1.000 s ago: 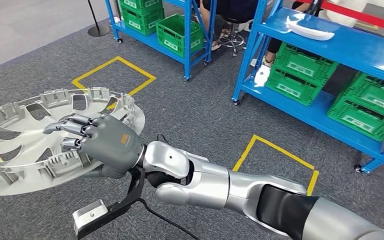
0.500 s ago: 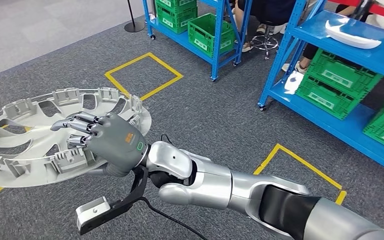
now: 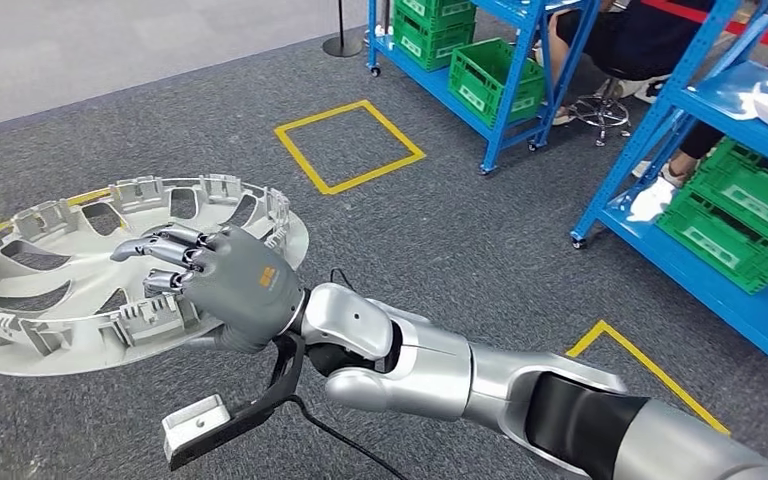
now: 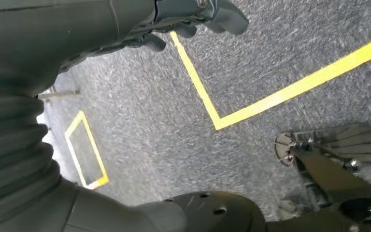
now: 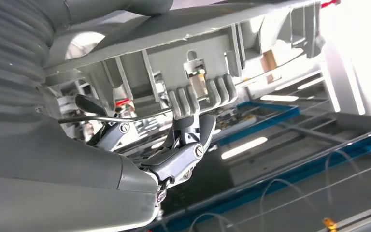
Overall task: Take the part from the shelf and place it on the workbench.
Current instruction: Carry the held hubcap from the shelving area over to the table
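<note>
**Part in hand, workbench yet to come**

Over the grey carpet [image 3: 480, 250], with the blue shelving [image 3: 660, 140] as landmark, the scene runs from big to small. The shelving, stacked with green crates [image 3: 730, 215], stands well apart from the robot, off to its right and ahead. The part [image 3: 80, 290], a large silver wheel-cover-like disc with ribbed clips round its rim, hangs over the floor far from the shelving, carried nearly flat. The right hand [image 3: 225, 285] grips it at the near rim: fingers [image 3: 160, 245] lie curled over the upper face, and the thumb seems to press from beneath. From the wrist view, fingers [image 5: 183, 145] hook a clip on the rim. The left hand [image 4: 193, 14] hangs toward the floor; whether it is closed I cannot tell.

By my judgement the taking is done; carrying on and setting down remain, and no workbench is visible.

Against a second ago, the shelving and yellow floor squares have slid rightward across the head view, so the camera has turned left; the grip looks unchanged.
</note>
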Available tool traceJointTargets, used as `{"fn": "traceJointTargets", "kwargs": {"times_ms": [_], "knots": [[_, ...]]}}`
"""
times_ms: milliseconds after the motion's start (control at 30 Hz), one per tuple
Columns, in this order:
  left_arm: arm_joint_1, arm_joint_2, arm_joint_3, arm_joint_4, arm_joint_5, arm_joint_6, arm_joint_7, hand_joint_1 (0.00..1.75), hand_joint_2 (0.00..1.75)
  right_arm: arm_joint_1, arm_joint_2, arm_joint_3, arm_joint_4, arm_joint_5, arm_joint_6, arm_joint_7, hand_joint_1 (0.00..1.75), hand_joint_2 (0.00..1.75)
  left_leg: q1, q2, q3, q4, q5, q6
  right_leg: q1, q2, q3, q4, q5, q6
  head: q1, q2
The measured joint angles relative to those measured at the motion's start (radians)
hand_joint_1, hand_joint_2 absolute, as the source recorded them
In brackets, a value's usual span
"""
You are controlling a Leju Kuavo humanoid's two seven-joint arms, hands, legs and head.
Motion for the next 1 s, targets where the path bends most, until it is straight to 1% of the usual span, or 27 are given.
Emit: {"fn": "traceJointTargets", "kwargs": {"times_ms": [33,67,100,133,200,233,267,300,333,367,400,467,500,533,567,600,633,667,700,733,767,833,867,900,933,967,1000], "knots": [[0.001,0.000,0.000,0.000,0.004,0.000,0.000,0.00,1.75,0.001,0.000,0.000,0.000,0.000,0.000,-0.001,1.75,1.75,-0.001,-0.013,0.000,0.000,0.000,0.001,0.000,0.003,-0.024,0.044,-0.009,-0.001,0.000,0.000],[0.002,0.001,0.001,0.000,0.009,0.000,0.000,0.00,1.75,0.001,0.000,0.001,0.000,0.000,0.001,-0.003,1.75,1.75,-0.001,-0.027,0.000,0.001,0.001,0.000,0.000,0.005,-0.031,0.052,0.000,-0.002,0.000,0.000],[0.003,0.001,0.002,0.000,0.014,-0.001,0.000,0.00,1.75,0.001,0.000,0.002,0.000,0.000,0.001,-0.004,1.75,1.75,-0.001,-0.041,0.000,0.002,0.001,0.000,0.000,0.008,-0.020,0.022,0.028,-0.006,0.000,0.000],[0.003,0.001,0.004,0.000,0.020,-0.001,0.000,0.00,1.75,-0.001,0.001,0.003,0.000,0.000,0.002,-0.004,1.75,1.75,-0.001,-0.054,0.000,0.002,0.002,-0.002,0.000,0.018,0.010,-0.043,0.066,-0.010,0.000,0.000],[0.003,0.001,0.007,0.000,0.027,-0.001,0.000,0.00,1.75,-0.005,0.006,0.005,0.000,0.000,0.005,-0.004,1.75,1.75,0.000,-0.078,-0.003,0.004,0.005,-0.009,0.000,0.055,0.069,-0.172,0.118,-0.017,-0.001,0.000],[0.003,0.001,0.008,0.000,0.029,-0.002,0.000,0.00,1.75,-0.009,0.011,0.005,0.000,0.000,0.007,-0.004,1.75,1.75,0.001,-0.088,-0.006,0.004,0.007,-0.015,0.001,0.066,0.084,-0.209,0.128,-0.019,0.000,0.000],[0.004,0.001,0.010,0.001,0.031,-0.002,0.000,0.00,1.75,-0.013,0.016,0.006,0.001,0.000,0.009,-0.004,1.75,1.75,0.002,-0.096,-0.009,0.002,0.009,-0.022,0.004,0.069,0.088,-0.221,0.128,-0.021,0.000,0.000],[0.006,0.001,0.011,0.001,0.032,-0.002,-0.001,0.00,1.75,-0.017,0.022,0.006,0.001,0.000,0.012,-0.004,1.75,1.75,0.004,-0.103,-0.011,-0.002,0.012,-0.030,0.006,0.059,0.087,-0.224,0.131,-0.024,0.001,0.000],[0.009,0.002,0.011,0.001,0.033,-0.002,-0.001,0.00,1.75,-0.021,0.029,0.007,0.001,0.000,0.013,-0.004,1.75,1.75,0.005,-0.104,-0.014,-0.003,0.014,-0.036,0.005,0.050,0.088,-0.229,0.134,-0.030,0.001,0.000],[0.011,0.003,0.012,0.001,0.034,-0.002,-0.002,0.00,1.75,-0.023,0.035,0.007,0.001,0.000,0.014,-0.004,1.75,1.75,0.005,-0.089,-0.018,0.002,0.009,-0.041,0.004,0.041,0.091,-0.235,0.139,-0.036,0.000,0.000],[0.012,0.003,0.012,0.001,0.035,-0.002,-0.004,0.00,1.75,-0.025,0.040,0.007,0.002,0.000,0.014,-0.004,1.75,1.75,0.003,-0.065,-0.029,0.024,-0.006,-0.045,0.002,0.029,0.094,-0.242,0.142,-0.044,-0.002,0.000],[0.011,0.004,0.013,0.001,0.035,-0.001,-0.007,0.00,1.75,-0.027,0.044,0.008,0.003,0.000,0.015,-0.004,1.75,1.75,0.001,-0.011,-0.075,0.123,-0.064,-0.051,0.003,0.004,0.097,-0.248,0.145,-0.054,-0.005,0.000],[0.009,0.004,0.013,0.001,0.035,-0.001,-0.008,0.00,1.75,-0.028,0.044,0.009,0.005,0.000,0.015,-0.004,1.75,1.75,0.002,0.000,-0.104,0.187,-0.094,-0.055,0.003,-0.010,0.097,-0.248,0.144,-0.057,-0.006,0.000],[0.009,0.004,0.015,0.001,0.035,-0.001,-0.009,0.00,1.75,-0.028,0.044,0.010,0.007,0.000,0.015,-0.003,1.75,1.75,0.003,0.004,-0.126,0.237,-0.112,-0.059,0.004,-0.023,0.097,-0.248,0.144,-0.057,-0.006,0.000],[0.010,0.004,0.017,0.001,0.035,-0.001,-0.009,0.00,1.75,-0.028,0.044,0.011,0.010,0.000,0.015,-0.003,1.75,1.75,0.004,0.007,-0.131,0.255,-0.112,-0.062,0.004,-0.036,0.097,-0.247,0.143,-0.057,-0.006,0.000],[0.011,0.005,0.019,0.001,0.035,-0.001,-0.010,0.00,1.75,-0.027,0.044,0.012,0.012,0.000,0.016,-0.003,1.75,1.75,0.005,0.012,-0.119,0.237,-0.096,-0.064,0.004,-0.047,0.096,-0.246,0.142,-0.056,-0.006,0.000],[0.012,0.006,0.020,0.001,0.035,-0.001,-0.010,0.00,1.75,-0.027,0.045,0.013,0.013,0.000,0.016,-0.003,1.75,1.75,0.006,0.023,-0.087,0.184,-0.067,-0.066,0.003,-0.058,0.097,-0.244,0.141,-0.053,-0.006,0.000],[0.012,0.007,0.021,0.001,0.035,-0.001,-0.010,0.00,1.75,-0.027,0.045,0.013,0.014,0.000,0.016,-0.003,1.75,1.75,0.006,0.045,-0.050,0.115,-0.041,-0.066,0.004,-0.068,0.097,-0.240,0.138,-0.049,-0.006,0.000],[0.011,0.007,0.021,0.000,0.035,-0.001,-0.011,0.00,1.75,-0.028,0.046,0.013,0.014,0.000,0.016,-0.003,1.75,1.75,0.005,0.067,-0.019,0.057,-0.022,-0.061,0.006,-0.077,0.096,-0.234,0.133,-0.043,-0.005,0.000],[0.010,0.007,0.021,0.000,0.035,-0.001,-0.011,0.00,1.75,-0.028,0.046,0.013,0.015,0.001,0.016,-0.004,1.75,1.75,0.003,0.082,0.001,0.019,-0.013,-0.053,0.009,-0.086,0.096,-0.230,0.130,-0.037,-0.004,0.000],[0.009,0.006,0.021,0.000,0.035,-0.001,-0.011,0.00,1.75,-0.028,0.046,0.013,0.015,0.002,0.016,-0.004,1.75,1.75,0.001,0.088,0.008,0.005,-0.012,-0.044,0.012,-0.094,0.096,-0.228,0.127,-0.032,-0.003,0.000],[0.010,0.006,0.022,0.000,0.034,-0.001,-0.011,0.00,1.75,-0.029,0.048,0.013,0.015,0.004,0.016,-0.004,1.75,1.75,-0.001,0.066,0.005,0.005,-0.008,-0.026,0.013,-0.111,0.099,-0.229,0.126,-0.022,-0.001,0.000],[0.011,0.006,0.022,0.000,0.034,-0.001,-0.011,0.00,1.75,-0.029,0.048,0.013,0.015,0.004,0.016,-0.004,1.75,1.75,-0.001,0.056,0.004,0.004,-0.006,-0.020,0.011,-0.105,0.099,-0.224,0.121,-0.016,-0.001,0.000],[0.011,0.006,0.023,0.000,0.034,-0.001,-0.010,0.00,1.75,-0.029,0.049,0.013,0.015,0.004,0.016,-0.004,1.75,1.75,0.001,0.046,0.004,0.002,-0.003,-0.014,0.007,-0.086,0.093,-0.206,0.107,-0.010,0.000,0.000],[0.011,0.007,0.024,0.000,0.033,-0.001,-0.010,0.00,1.75,-0.029,0.049,0.013,0.016,0.004,0.016,-0.004,1.75,1.75,0.003,0.036,0.004,0.000,0.000,-0.008,0.003,-0.059,0.077,-0.167,0.082,-0.005,0.002,0.000],[0.010,0.007,0.024,0.000,0.032,-0.001,-0.010,0.00,1.75,-0.029,0.048,0.013,0.016,0.004,0.016,-0.004,1.75,1.75,0.003,0.025,0.002,0.000,0.002,-0.005,0.001,-0.027,0.051,-0.108,0.050,-0.002,0.003,0.000],[0.009,0.008,0.025,0.000,0.032,-0.001,-0.009,0.00,1.75,-0.027,0.047,0.013,0.016,0.005,0.016,-0.004,1.75,1.75,0.003,0.013,0.000,0.000,0.003,-0.002,0.000,-0.008,0.018,-0.038,0.018,0.000,0.005,0.000]]}}
